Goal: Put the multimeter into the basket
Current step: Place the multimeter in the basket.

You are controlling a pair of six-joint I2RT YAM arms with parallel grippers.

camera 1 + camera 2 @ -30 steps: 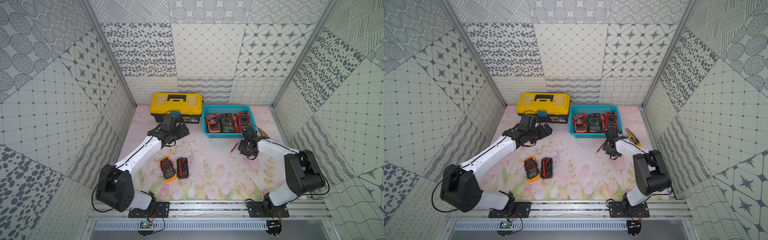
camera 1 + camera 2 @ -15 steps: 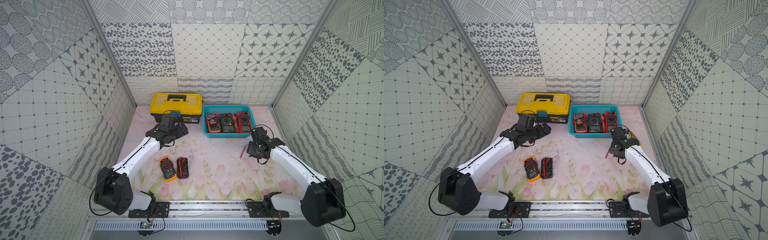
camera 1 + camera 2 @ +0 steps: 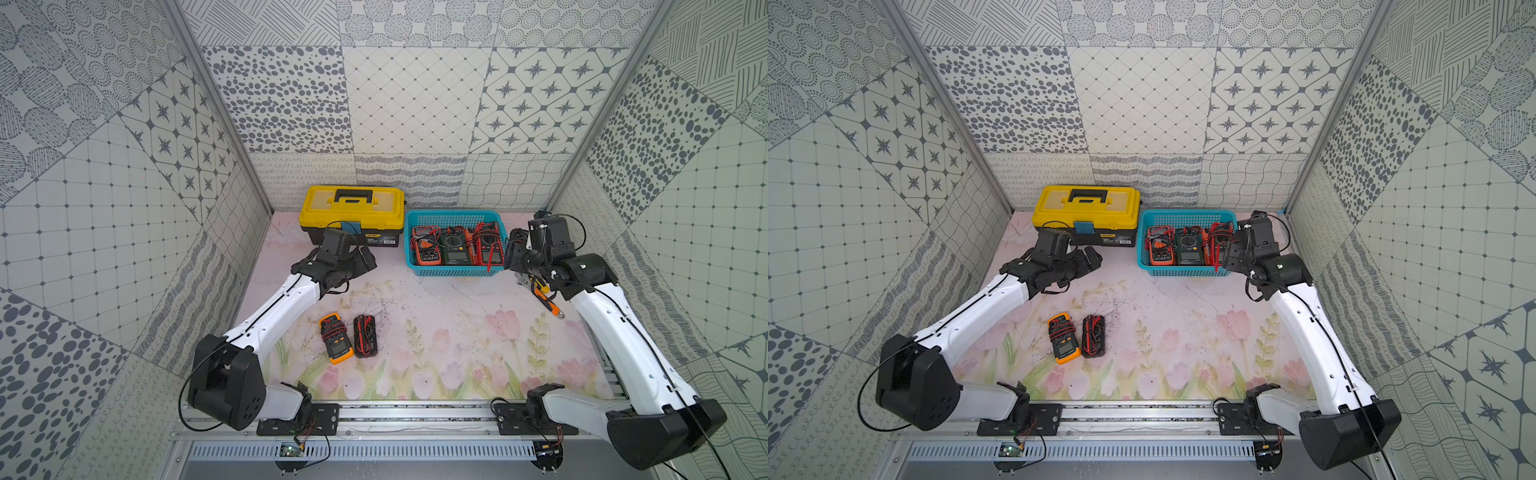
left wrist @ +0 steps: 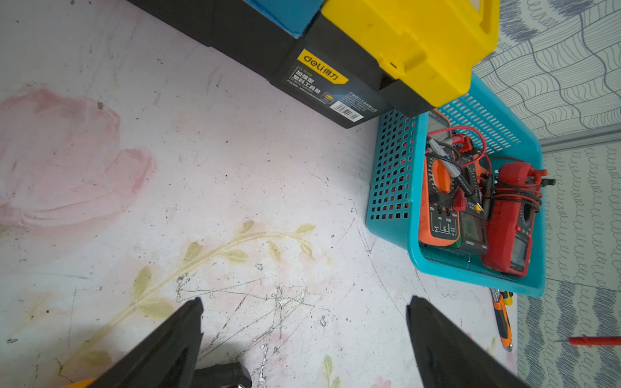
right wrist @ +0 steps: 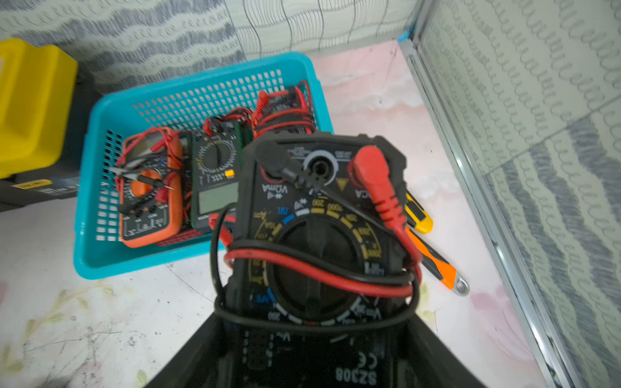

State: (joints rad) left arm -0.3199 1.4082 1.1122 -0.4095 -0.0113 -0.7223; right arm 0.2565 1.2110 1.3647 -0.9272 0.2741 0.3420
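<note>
My right gripper [image 5: 316, 336] is shut on a black multimeter [image 5: 322, 228] wound with red and black leads. In both top views it hangs just off the right end of the turquoise basket [image 3: 453, 272] [image 3: 1183, 272], above the table. Three multimeters lie in the basket: orange [image 3: 426, 251], dark green [image 3: 455, 249] and red [image 3: 484, 249]. An orange multimeter [image 3: 336, 338] and a black one [image 3: 365, 340] lie side by side on the table. My left gripper [image 3: 365, 262] [image 4: 304, 304] is open and empty, in front of the toolbox.
A yellow-lidded black toolbox [image 3: 353, 205] stands left of the basket against the back wall. A yellow utility knife [image 5: 418, 215] and an orange-handled wrench [image 5: 437, 265] lie on the table under my right arm, close to the right wall. A red probe [image 4: 594, 341] hangs from the held multimeter.
My right arm has swung outward and carried the black multimeter back and up, to beside the basket's right end. The left arm has barely moved.
</note>
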